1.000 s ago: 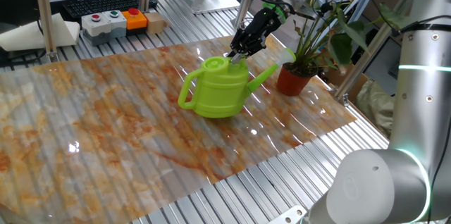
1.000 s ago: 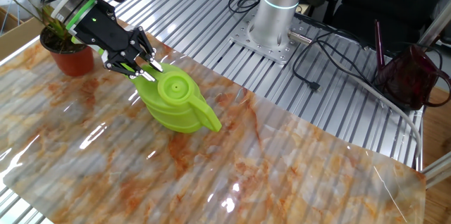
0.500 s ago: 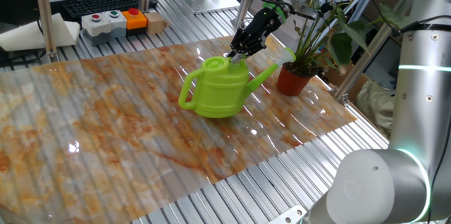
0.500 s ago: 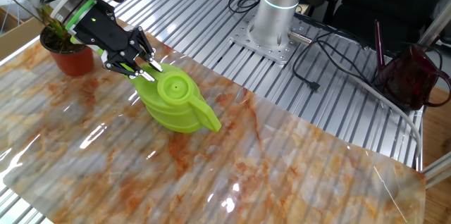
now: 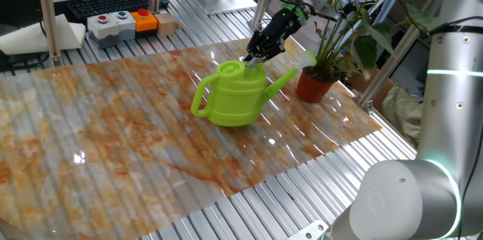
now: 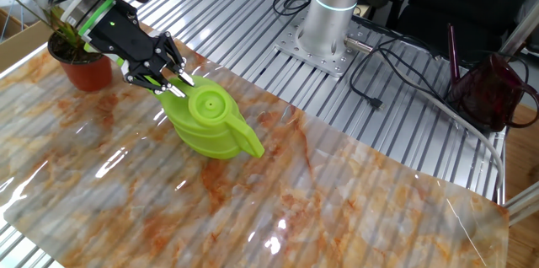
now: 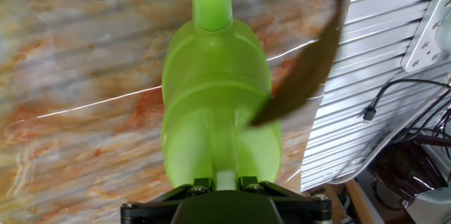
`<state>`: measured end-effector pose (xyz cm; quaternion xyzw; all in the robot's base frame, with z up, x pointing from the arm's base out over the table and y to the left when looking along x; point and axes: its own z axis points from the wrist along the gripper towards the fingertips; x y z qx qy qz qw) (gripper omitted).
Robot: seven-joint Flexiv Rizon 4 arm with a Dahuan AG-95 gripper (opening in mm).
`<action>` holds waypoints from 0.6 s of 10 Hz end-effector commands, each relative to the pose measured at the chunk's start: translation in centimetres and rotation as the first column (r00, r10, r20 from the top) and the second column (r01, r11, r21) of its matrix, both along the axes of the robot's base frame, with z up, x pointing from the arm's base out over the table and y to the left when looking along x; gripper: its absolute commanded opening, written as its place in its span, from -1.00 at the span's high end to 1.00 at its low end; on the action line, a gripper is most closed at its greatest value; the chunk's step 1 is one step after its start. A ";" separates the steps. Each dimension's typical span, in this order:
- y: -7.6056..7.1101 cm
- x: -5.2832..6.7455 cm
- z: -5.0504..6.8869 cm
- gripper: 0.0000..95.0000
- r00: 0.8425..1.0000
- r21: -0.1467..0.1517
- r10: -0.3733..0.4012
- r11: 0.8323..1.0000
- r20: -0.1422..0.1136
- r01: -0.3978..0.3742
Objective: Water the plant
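Observation:
A lime-green watering can (image 5: pixel 234 96) stands upright on the marbled table sheet, its spout pointing at the plant (image 5: pixel 339 36). The plant's terracotta pot (image 5: pixel 315 84) sits close to the spout tip, near the sheet's edge. My gripper (image 5: pixel 253 60) leans down onto the can's top rim from the plant side and is shut on a thin pale-green part there. The other fixed view shows the gripper (image 6: pixel 177 87) at the can (image 6: pixel 206 125), with the pot (image 6: pixel 82 67) behind it. In the hand view the can (image 7: pixel 215 97) fills the middle, my gripper (image 7: pixel 225 180) clamps its near edge, and a dark leaf (image 7: pixel 317 55) hangs across.
A button box (image 5: pixel 121 23) and a keyboard (image 5: pixel 106 2) lie beyond the sheet's far edge. The arm's base (image 6: pixel 333 15) stands on the slatted metal table with cables beside it. A dark red can (image 6: pixel 493 91) sits at the right. A white robot body (image 5: pixel 423 187) fills the near right corner.

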<state>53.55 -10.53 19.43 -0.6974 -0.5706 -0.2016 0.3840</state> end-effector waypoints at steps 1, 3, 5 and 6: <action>0.0 0.0 0.1 1.00 1.000 -0.001 -0.010 1.000 -0.013 0.010; 0.0 0.0 0.1 1.00 1.000 -0.001 -0.015 1.000 -0.019 0.015; 0.0 0.0 0.1 1.00 1.000 -0.016 -0.003 1.000 -0.005 0.002; 0.0 0.0 0.1 1.00 1.000 -0.016 -0.002 1.000 -0.005 0.002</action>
